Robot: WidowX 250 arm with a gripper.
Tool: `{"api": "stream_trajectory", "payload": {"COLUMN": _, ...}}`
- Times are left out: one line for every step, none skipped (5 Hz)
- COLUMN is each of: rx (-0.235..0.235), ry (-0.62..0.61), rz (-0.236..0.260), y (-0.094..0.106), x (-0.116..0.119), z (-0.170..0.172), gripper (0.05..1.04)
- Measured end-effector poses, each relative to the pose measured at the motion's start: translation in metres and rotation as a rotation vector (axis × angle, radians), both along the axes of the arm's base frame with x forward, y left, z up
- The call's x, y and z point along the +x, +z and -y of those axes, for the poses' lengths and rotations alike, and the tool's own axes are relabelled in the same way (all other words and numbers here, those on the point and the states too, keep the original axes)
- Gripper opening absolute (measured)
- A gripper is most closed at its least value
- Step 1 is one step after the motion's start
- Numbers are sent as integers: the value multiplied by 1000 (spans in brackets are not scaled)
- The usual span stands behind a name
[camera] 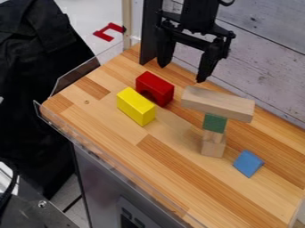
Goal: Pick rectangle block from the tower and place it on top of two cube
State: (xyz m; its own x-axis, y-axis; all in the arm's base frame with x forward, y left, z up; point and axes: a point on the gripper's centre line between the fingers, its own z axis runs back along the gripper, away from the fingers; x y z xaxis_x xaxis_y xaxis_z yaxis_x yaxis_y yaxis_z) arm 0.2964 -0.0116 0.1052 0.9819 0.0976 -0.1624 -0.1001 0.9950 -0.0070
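On the worktop (164, 156), a long tan block (217, 103) tops a tower (213, 147), propped up by a green block (215, 123), while the end effector (185, 67) hangs nearby, spread, presumably for grasping.

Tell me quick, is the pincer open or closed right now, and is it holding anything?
Pincer: open, its two black fingers spread apart, holding nothing.

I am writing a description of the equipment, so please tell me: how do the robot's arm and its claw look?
The arm is black, with a blocky lower part. Its claw is black too: a wide crossbar carries two thick fingers that taper to narrow tips. What looks like a thin black cable curves beside the arm. I can make out no markings.
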Motion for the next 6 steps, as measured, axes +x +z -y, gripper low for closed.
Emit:
{"api": "stream_trajectory", "payload": {"rx": 0, "ry": -1, "rz": -38, "y": -10, "x": -3, "z": 1, "gripper": 999}}
{"api": "stream_trajectory", "payload": {"rx": -35, "ry": -69, "rz": -43, "y": -6, "x": 3, "z": 6, "gripper": 999}}
{"api": "stream_trajectory", "payload": {"rx": -58, "ry": -110, "rz": -37, "y": -5, "x": 3, "z": 14, "gripper": 999}}
{"api": "stream_trajectory", "payload": {"rx": -60, "ry": -156, "rz": -33, "y": -3, "x": 4, "z": 25, "gripper": 999}}
{"api": "stream_trajectory", "payload": {"rx": -54, "ry": -278, "rz": -37, "y": -2, "x": 2, "z": 35, "gripper": 999}}
{"api": "stream_trajectory", "payload": {"rx": -30, "ry": -401, "rz": -29, "y": 6, "x": -4, "z": 51, "gripper": 999}}
